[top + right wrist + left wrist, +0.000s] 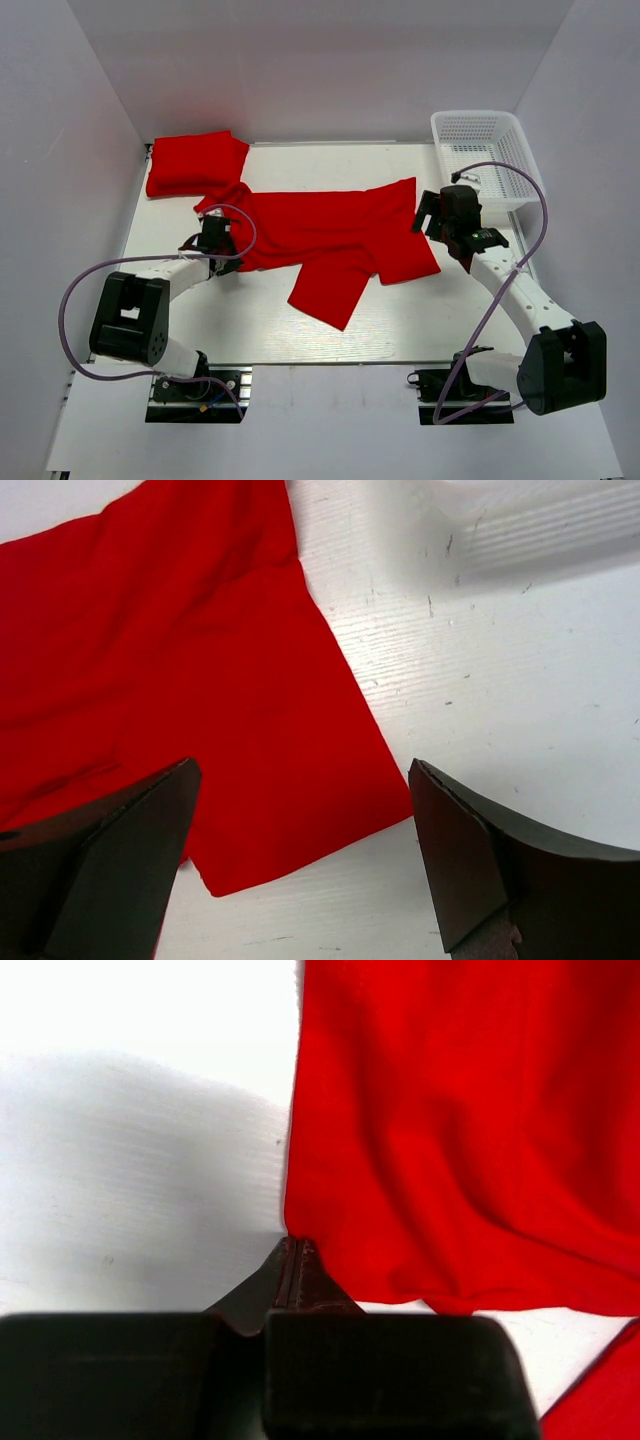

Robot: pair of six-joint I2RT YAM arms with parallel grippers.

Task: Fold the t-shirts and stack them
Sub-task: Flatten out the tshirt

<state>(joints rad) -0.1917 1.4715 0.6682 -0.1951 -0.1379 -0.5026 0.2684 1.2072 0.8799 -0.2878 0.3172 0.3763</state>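
Note:
One red t-shirt (pixel 330 235) lies spread across the middle of the white table (pixel 400 330), crumpled, with a sleeve pointing toward the near edge. A second t-shirt (pixel 195 163) sits folded at the back left corner. My left gripper (pixel 222 250) is at the spread shirt's left edge. In the left wrist view its jaws (pixel 293 1245) are pressed together with the tips on the hem of the red cloth (pixel 460 1130). My right gripper (pixel 440 222) hovers over the shirt's right end. It stands wide open (pixel 302 770) above a corner of the cloth (pixel 180 660), holding nothing.
A white mesh basket (pixel 485 150) stands at the back right, just behind the right arm. White walls close in the table on the left, back and right.

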